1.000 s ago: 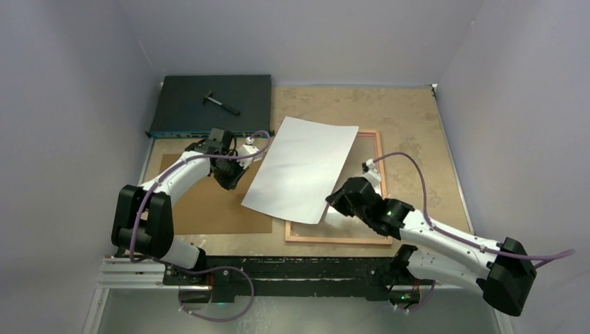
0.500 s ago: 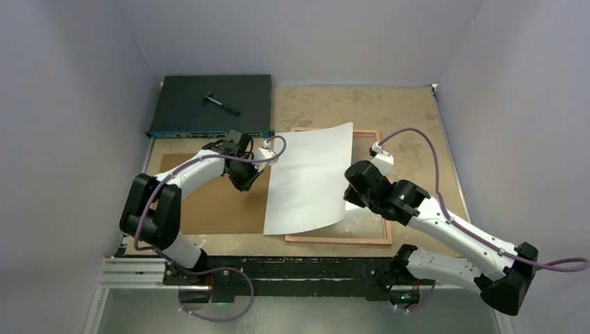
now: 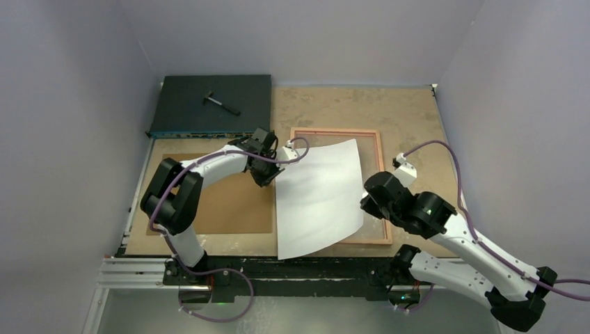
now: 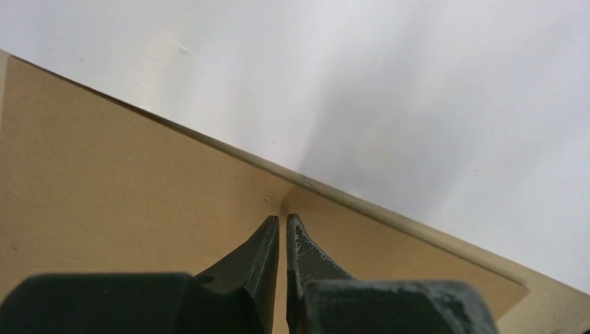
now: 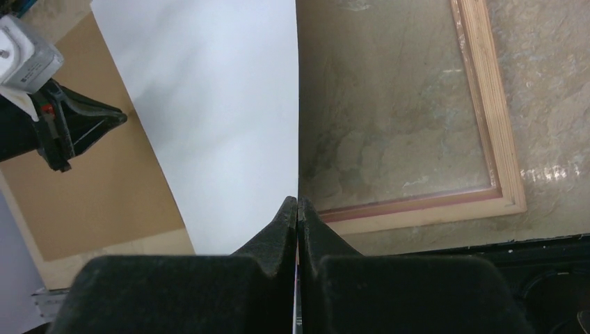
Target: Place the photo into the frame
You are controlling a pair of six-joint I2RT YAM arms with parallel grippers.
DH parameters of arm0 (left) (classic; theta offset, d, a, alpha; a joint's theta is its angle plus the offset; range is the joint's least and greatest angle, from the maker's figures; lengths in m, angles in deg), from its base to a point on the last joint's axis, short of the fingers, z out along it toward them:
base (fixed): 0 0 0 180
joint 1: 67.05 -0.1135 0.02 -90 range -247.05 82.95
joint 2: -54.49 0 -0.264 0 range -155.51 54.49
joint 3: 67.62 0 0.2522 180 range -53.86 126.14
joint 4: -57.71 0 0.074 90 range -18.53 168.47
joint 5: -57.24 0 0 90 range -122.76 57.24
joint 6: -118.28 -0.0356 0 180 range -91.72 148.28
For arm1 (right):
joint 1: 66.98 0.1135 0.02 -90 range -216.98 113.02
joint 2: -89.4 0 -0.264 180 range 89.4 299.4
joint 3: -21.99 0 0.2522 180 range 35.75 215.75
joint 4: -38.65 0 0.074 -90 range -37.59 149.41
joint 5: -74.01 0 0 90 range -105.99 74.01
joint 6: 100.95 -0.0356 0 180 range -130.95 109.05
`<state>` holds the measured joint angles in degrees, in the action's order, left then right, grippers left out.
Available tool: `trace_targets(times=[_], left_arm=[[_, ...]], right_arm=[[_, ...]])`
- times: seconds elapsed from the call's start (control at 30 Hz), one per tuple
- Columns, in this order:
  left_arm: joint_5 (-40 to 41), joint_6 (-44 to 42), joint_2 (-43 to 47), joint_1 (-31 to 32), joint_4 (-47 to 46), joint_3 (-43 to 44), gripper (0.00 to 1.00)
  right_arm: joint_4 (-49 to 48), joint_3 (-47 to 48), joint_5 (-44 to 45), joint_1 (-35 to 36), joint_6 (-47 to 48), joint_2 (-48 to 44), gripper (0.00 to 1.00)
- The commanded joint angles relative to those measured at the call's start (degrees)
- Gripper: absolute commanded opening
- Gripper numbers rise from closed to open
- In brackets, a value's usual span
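1. Right pincer (image 3: 364, 203) (image 5: 298, 203): closed on the right long edge of the photo (image 3: 320, 198), toward the near end of that edge. It stands above the frame's opening.
2. The photo (image 5: 216, 104): held up by the right pincer alone, plain white back up and slightly bowed. Its long axis runs near to far, leaning very slightly left at the far end. The near short edge overhangs the near rail of the frame (image 3: 381, 174), and the left margin lies outside the left rail.
3. Backing board (image 3: 219, 205): brown, flat on the desk, left of the frame and just clear of the photo's left edge.
4. Left pincer (image 3: 271, 175) (image 4: 283, 219): jaws all but together, holding nothing, just left of the far half of the photo's left long edge (image 4: 348, 69), beside the frame's left rail.
5. The frame (image 5: 487, 118): flat on the desk, long axis near to far, almost parallel to the photo. Its uncovered part lies right and far of the sheet. The coming move therefore seems to turn on carrying the sheet right and far, then squaring it. The right arm is the nearer to the opening.
6. Dark box (image 3: 188, 111): far left corner, with a small tool (image 3: 221, 103) lying on it.
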<state>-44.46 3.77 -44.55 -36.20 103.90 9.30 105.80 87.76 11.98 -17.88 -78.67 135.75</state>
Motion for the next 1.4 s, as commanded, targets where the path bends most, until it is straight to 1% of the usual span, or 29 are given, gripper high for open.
trace_targets(times=[0.0,0.2,0.47,0.8,1.07,1.2,1.37], left_arm=[[2.1,2.1,-2.9,1.2,-4.0,3.5,0.06],[3.7,3.3,-6.5,2.0,-6.2,6.1,0.06],[4.8,4.3,-9.7,2.7,-8.0,10.7,0.05],[6.0,4.2,-11.1,4.2,-7.5,14.7,0.05],[7.5,4.7,-11.0,4.5,-6.6,17.0,0.04],[8.1,4.5,-11.5,4.5,-3.1,19.6,0.04],[7.7,5.2,-11.9,4.5,-3.5,19.5,0.05]], right_arm=[[1.8,-3.3,1.4,-0.1,-6.4,-1.2,0.0],[3.8,-6.5,3.2,-0.2,-12.4,-4.0,0.0],[6.2,-6.9,4.2,-0.2,-16.0,-6.4,0.0],[8.4,-6.6,8.7,-0.1,-21.0,-8.9,0.0],[8.8,-5.4,14.2,-0.2,-25.0,-8.3,0.0],[8.8,-5.7,16.9,-0.1,-27.2,-9.1,0.0],[8.8,-5.8,18.4,-0.2,-29.4,-7.6,0.0]])
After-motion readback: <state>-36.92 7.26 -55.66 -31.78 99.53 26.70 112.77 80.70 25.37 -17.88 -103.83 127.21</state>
